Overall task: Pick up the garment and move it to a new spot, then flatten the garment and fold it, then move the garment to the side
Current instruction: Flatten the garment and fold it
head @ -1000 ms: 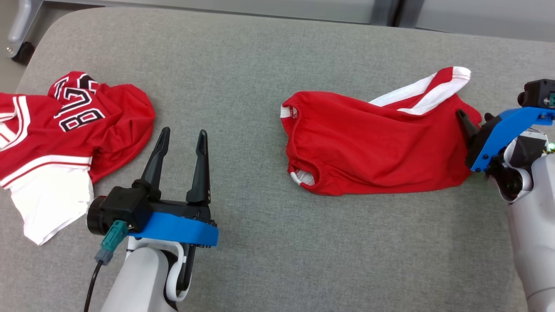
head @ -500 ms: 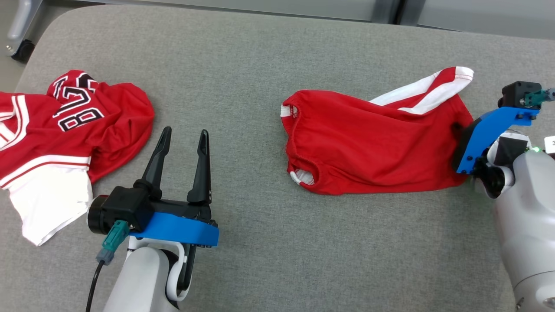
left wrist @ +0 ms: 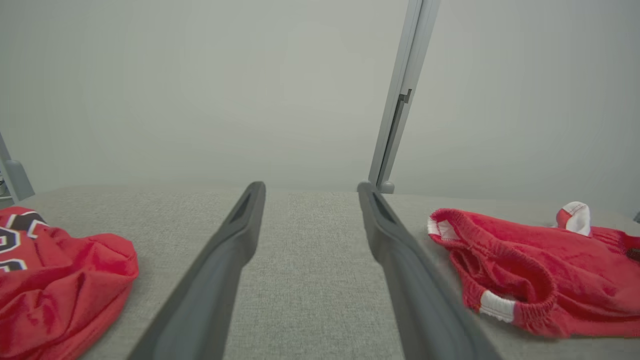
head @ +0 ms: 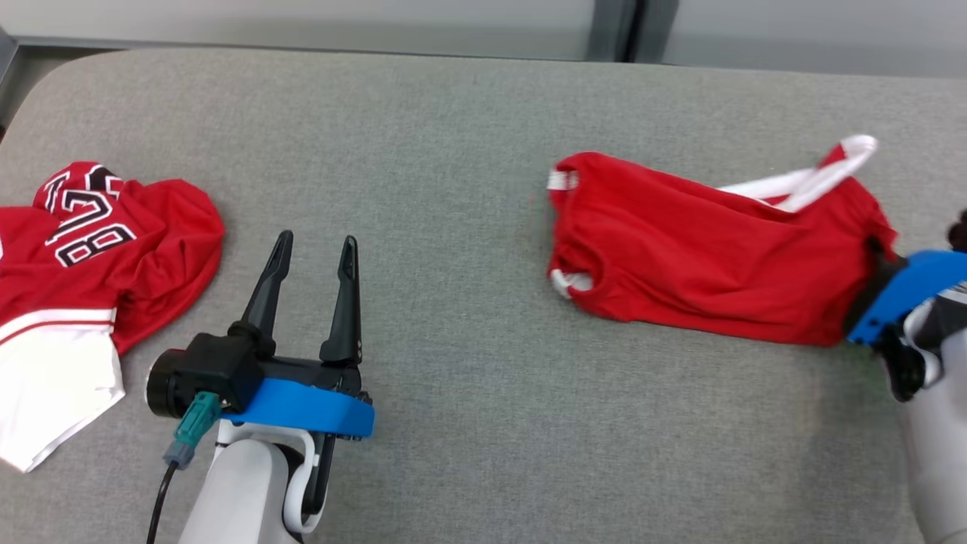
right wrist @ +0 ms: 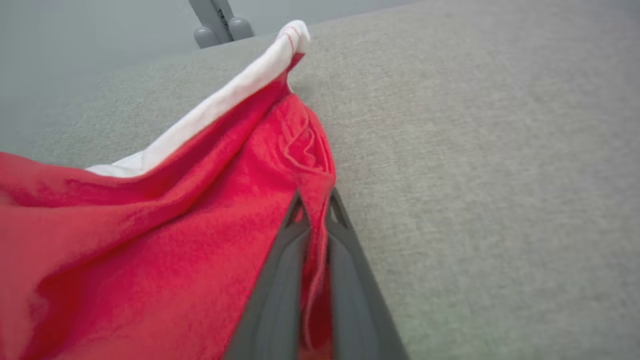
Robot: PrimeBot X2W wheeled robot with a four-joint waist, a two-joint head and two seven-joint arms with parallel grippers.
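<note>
Though gripping the garment [head: 718,257] by its right end with right fingers [right wrist: 280,280], left fingers [head: 344,302] spread empty, barely begun: crumpled on the right of the counter [head: 468,151], perhaps lifted; yet to move, flatten, fold.

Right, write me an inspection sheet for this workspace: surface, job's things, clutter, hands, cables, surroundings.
Surface: grey fabric-covered table, bare in the middle.
Job's things: red shorts with white trim, lying crumpled on the table's right half.
Clutter: red and white jersey with printed numbers, bunched at the table's left edge.
Hands: left hand open over bare table, holding nothing; right hand shut on the right edge of the red shorts.
Cables: black cable with a teal plug at the left wrist.
Surroundings: pale wall and a grey post behind the table.
</note>
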